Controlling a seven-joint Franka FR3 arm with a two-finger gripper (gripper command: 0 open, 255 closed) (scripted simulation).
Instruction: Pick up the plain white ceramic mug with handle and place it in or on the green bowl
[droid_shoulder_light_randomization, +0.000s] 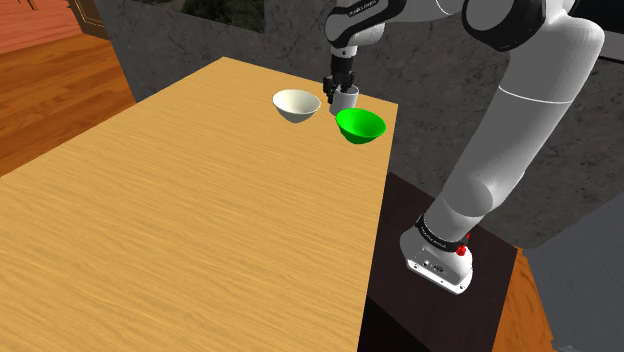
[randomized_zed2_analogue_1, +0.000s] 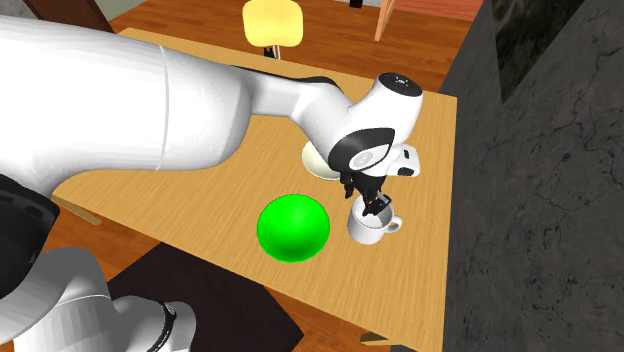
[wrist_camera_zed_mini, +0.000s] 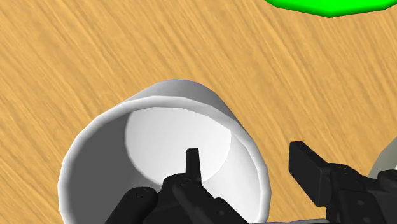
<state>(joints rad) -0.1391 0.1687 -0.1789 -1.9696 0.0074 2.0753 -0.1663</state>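
Bright and even throughout, lit flatly from above across the table (droid_shoulder_light_randomization: 200, 230), near end and far end alike. Softly shaded along the white arm (droid_shoulder_light_randomization: 520, 130): brightest on top, greyer beneath. Gently graded from light to deeper green inside the green bowl (droid_shoulder_light_randomization: 360, 125). Grey on the inner wall of the mug (wrist_camera_zed_mini: 102, 165), paler on its floor. Dim and mottled on the stone wall (droid_shoulder_light_randomization: 430, 90) at the far side.

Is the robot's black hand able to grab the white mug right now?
Probably yes. The gripper is right at the mug, fingers open, one inside and one outside its wall. Nothing blocks it; the green bowl sits apart beside it.
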